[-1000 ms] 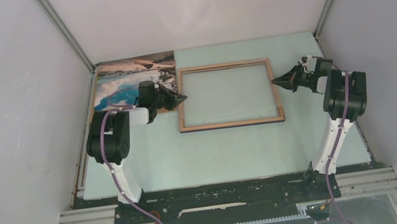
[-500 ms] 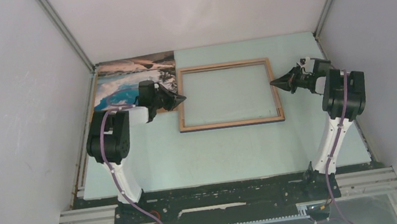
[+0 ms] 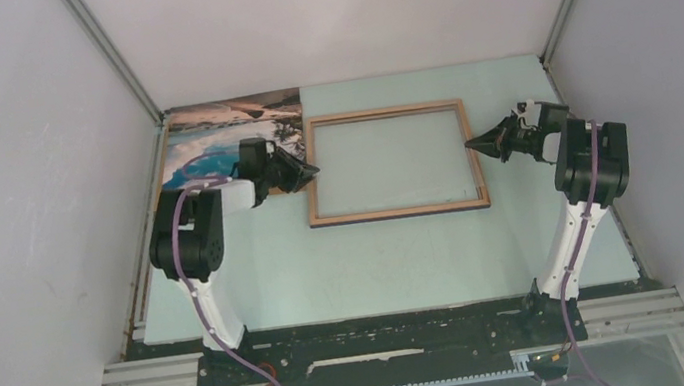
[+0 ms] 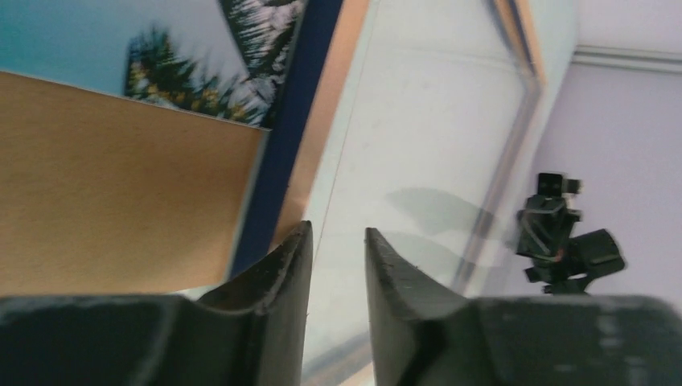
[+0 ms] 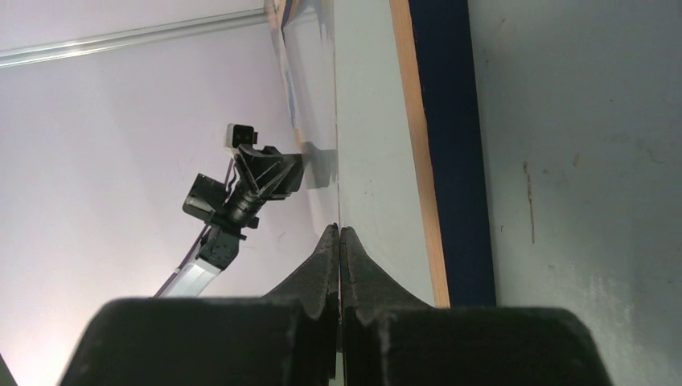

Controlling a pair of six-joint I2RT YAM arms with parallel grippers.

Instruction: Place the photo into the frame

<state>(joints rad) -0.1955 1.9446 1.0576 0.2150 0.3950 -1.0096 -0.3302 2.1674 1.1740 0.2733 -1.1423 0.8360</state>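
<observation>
The frame [image 3: 399, 212], light wood side up with a clear pane, lies at the middle back of the table. The photo [image 3: 209, 136] lies picture side up at the back left, beside the frame's left rail. My left gripper [image 3: 314, 169] is open at the frame's left rail. In the left wrist view its fingertips [image 4: 338, 233] straddle the thin edge of the pane beside the navy rail [image 4: 297, 121], with the photo [image 4: 80, 40] at upper left. My right gripper [image 3: 468, 143] is at the right rail. In the right wrist view it [image 5: 340, 231] is shut on the pane's thin edge, next to the rail [image 5: 442, 121].
A plain brown backing board [image 4: 121, 185] lies under the photo's near edge. The enclosure's white walls stand close on the left, right and back of the green table [image 3: 379, 269]. Each arm shows in the other's wrist view: the left arm [image 5: 249, 181], the right arm [image 4: 559, 241].
My left gripper has drawn back slightly to the left. My right gripper has moved down a little, and the frame has hardly moved.
</observation>
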